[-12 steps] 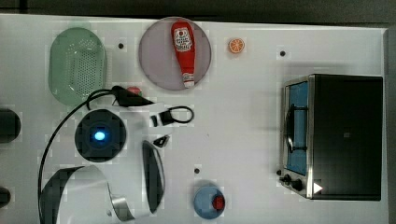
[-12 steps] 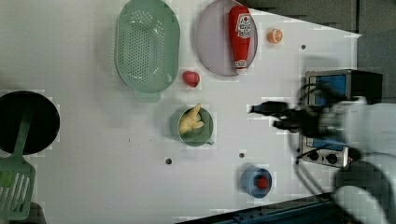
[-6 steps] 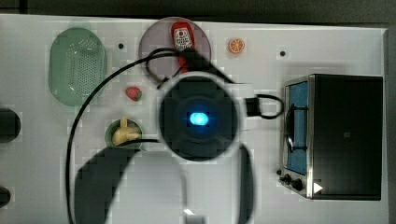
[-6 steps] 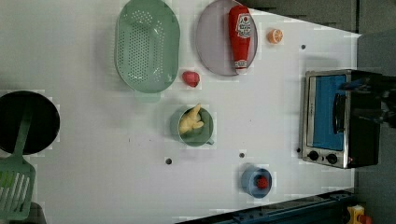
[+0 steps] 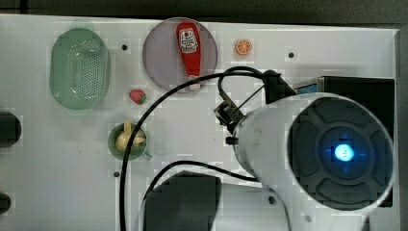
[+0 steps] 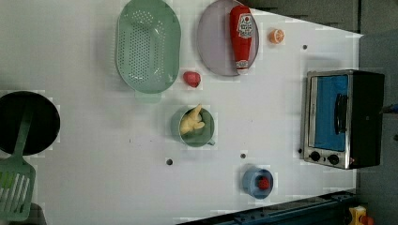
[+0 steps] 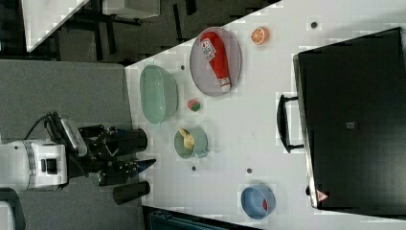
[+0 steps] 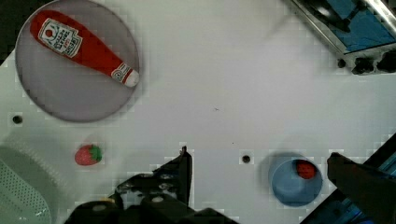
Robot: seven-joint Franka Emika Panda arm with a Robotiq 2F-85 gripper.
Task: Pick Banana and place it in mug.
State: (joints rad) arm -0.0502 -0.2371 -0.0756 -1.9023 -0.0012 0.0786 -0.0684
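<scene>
Pale yellow, the one banana [image 6: 191, 123] lies inside the single teal-green mug [image 6: 203, 138], its stem poking over the rim toward the basket; the top view [image 5: 126, 138] and the right view [image 7: 187, 138] show it there too. The mug [image 5: 115, 149] stands near the middle of the white table [image 6: 94, 154], with one red strawberry [image 6: 191, 78] just beyond it and one large pale green perforated basket [image 6: 148, 46] near that.

One grey plate [image 6: 212, 47] carries one red ketchup bottle [image 6: 241, 36], lying flat with its cap toward the table's middle. One orange slice [image 6: 276, 36] sits beside the plate, apart from it. One blue cup [image 6: 251, 183] holds one small red object [image 6: 264, 183]. One toaster oven [image 6: 342, 117] with a blue door stands at the left view's right. One black pan [image 6: 28, 123] and one green slotted spatula [image 6: 16, 187] lie at the left view's left edge.

The gripper [image 7: 143, 175] hangs off the table edge in the right view, its two black fingers [image 7: 130, 191] spread wide and holding nothing. In the wrist view the fingers [image 8: 180, 170] frame bare table and the blue cup [image 8: 292, 184].
</scene>
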